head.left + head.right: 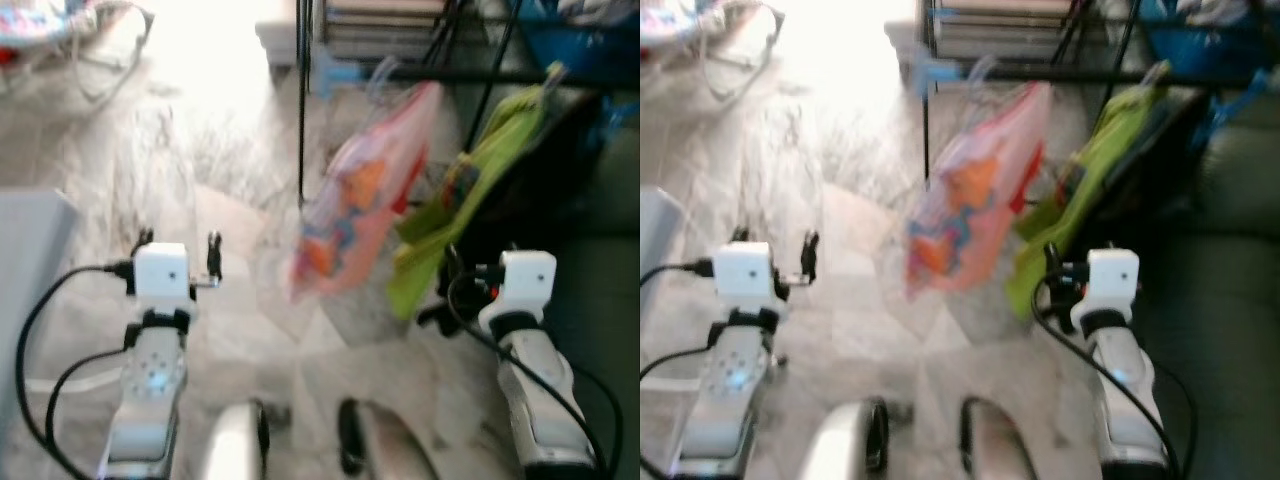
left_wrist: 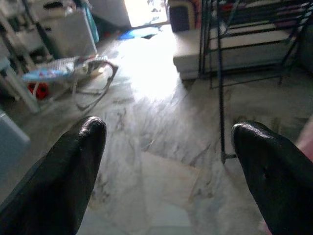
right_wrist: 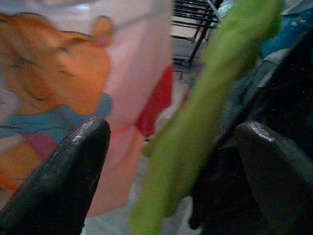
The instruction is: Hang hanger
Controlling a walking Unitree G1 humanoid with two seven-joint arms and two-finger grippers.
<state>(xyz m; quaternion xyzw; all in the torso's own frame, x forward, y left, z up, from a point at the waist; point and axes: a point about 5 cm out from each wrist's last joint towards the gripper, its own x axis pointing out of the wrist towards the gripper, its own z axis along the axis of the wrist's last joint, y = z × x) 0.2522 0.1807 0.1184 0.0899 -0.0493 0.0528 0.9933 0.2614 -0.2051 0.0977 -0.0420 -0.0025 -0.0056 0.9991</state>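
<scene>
A pink garment (image 1: pixel 370 190) with an orange and blue cartoon print hangs from a black rack (image 1: pixel 450 72). Beside it, to the right, hangs a lime-green garment (image 1: pixel 480 180). Both are blurred, but I can make out a light-blue hanger at the top of the pink one. My left gripper (image 2: pixel 166 147) is open over bare marble floor, left of the rack's leg (image 2: pixel 220 88). My right gripper (image 3: pixel 171 147) is open and empty, its fingers close in front of the pink garment (image 3: pixel 73 73) and the green garment (image 3: pixel 205 112). In the left eye view, the left wrist (image 1: pixel 162 270) and the right wrist (image 1: pixel 525 275) are both raised.
The rack's thin black upright (image 1: pixel 301 100) stands on the marble floor (image 1: pixel 200 200). A grey furniture edge (image 1: pixel 30 250) is at the far left, dark upholstery (image 1: pixel 600 280) at the right. A baby bouncer (image 2: pixel 73 73) and a low white platform (image 2: pixel 195 46) lie farther back.
</scene>
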